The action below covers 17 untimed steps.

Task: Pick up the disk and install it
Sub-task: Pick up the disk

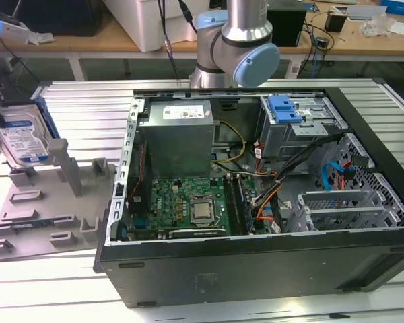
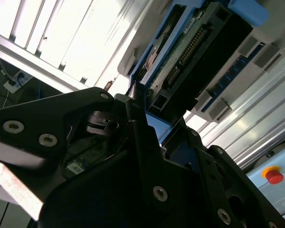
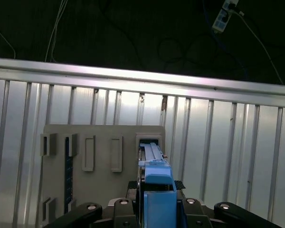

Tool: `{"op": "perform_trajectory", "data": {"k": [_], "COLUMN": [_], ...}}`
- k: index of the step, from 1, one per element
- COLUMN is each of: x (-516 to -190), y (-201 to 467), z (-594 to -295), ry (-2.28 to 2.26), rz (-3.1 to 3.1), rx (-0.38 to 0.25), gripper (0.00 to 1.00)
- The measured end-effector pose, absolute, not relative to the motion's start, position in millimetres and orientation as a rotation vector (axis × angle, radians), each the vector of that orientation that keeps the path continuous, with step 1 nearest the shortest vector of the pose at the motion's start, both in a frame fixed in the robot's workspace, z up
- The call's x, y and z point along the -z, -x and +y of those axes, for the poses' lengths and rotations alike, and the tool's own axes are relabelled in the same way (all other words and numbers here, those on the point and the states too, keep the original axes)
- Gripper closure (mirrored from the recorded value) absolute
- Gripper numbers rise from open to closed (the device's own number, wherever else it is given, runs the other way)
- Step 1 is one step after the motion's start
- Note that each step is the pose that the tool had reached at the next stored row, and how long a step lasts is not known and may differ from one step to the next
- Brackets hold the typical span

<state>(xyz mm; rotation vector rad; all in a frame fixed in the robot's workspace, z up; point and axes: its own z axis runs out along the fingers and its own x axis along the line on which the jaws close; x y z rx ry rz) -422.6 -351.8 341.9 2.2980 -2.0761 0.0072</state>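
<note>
Clamping pincer (image 3: 159, 211) onto hard drive (image 1: 23, 138) across its thickness at blue-railed edge, closed on both faces. Standing upright at grey slotted holder (image 1: 47, 208) on slatted counter (image 1: 87, 101); seated or lifted, cannot tell. Well apart from open computer case (image 1: 256, 276). Judged dense, rigid, shock-sensitive: best held at railed edge, clear of connector end (image 2: 190, 47).

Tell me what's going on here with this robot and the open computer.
The robot arm has its gripper closed on the disk, which stands on edge, tilted, just over the grey holder stand at the exterior view's left. The open computer case lies beside the stand, toward the exterior view's right. The disk is not in the case yet.
</note>
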Motion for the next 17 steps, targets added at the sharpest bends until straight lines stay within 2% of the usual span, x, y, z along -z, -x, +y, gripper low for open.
{"op": "perform_trajectory", "data": {"k": [17], "x": [-364], "y": [423], "z": [-352], "ry": [-2.298], "rz": [-2.076], "rx": [-0.007], "gripper": [0.63]}}
